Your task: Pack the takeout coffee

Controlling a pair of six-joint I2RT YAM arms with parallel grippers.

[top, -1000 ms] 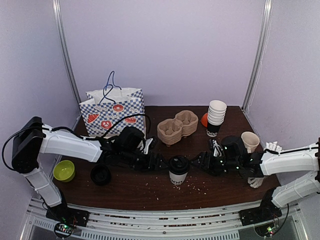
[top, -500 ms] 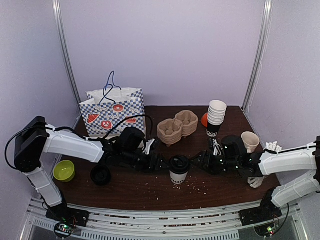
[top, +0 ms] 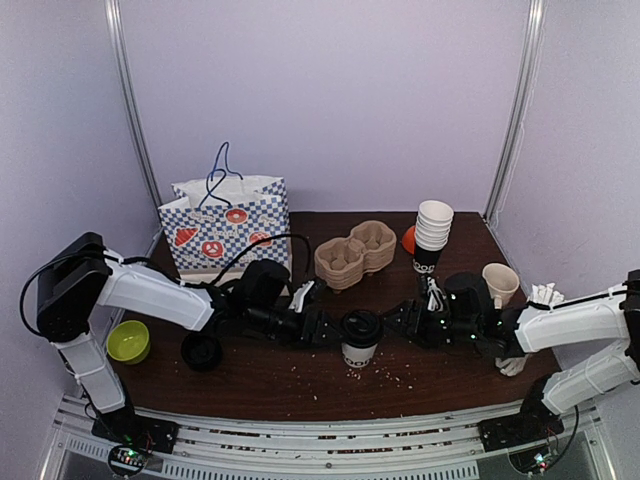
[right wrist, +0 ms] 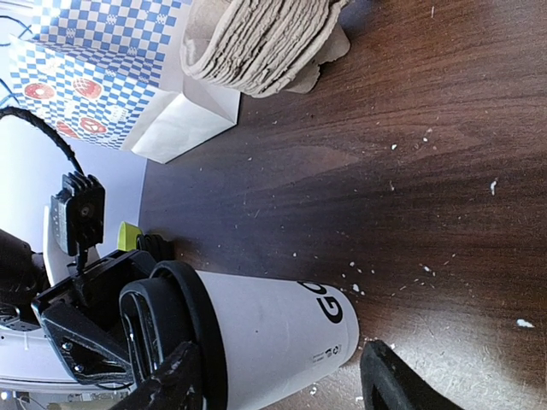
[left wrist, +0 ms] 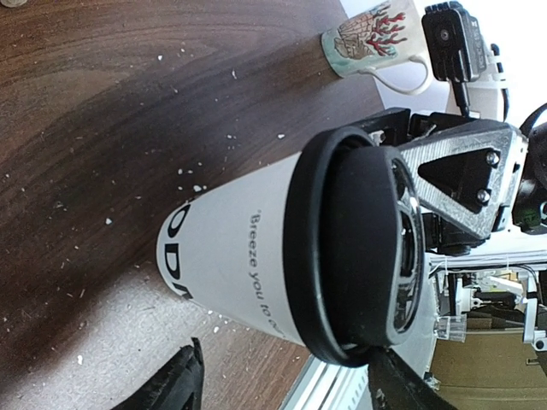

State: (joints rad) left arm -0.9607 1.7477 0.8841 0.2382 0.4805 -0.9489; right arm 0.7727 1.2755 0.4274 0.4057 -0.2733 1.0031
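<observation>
The coffee (top: pixel 360 338) stands upright with its black lid on, near the middle of the bench (top: pixel 300 385), with pale crumbs scattered around its foot. An arm reaches in low from each side. The left claw (top: pixel 328 329) is just beside the cup on the left and the right claw (top: pixel 397 322) just beside it on the right. Both are turned on edge, and each has its jaws apart. From the left wrist, one finger (left wrist: pixel 175 389) sits by the lower wall and the other by the lid. From the right wrist, one finger (right wrist: pixel 175 376) is by the lid and the other past the base. I cannot tell whether any finger actually touches the cup. Behind it are the checked bag (top: pixel 225 225) to the left, the pulp carrier (top: pixel 355 252) in the centre and the cup stack (top: pixel 432 235) to the right. The mug (top: pixel 500 283) stands behind the right arm. A green bowl (top: pixel 128 341) rests at the left edge.
</observation>
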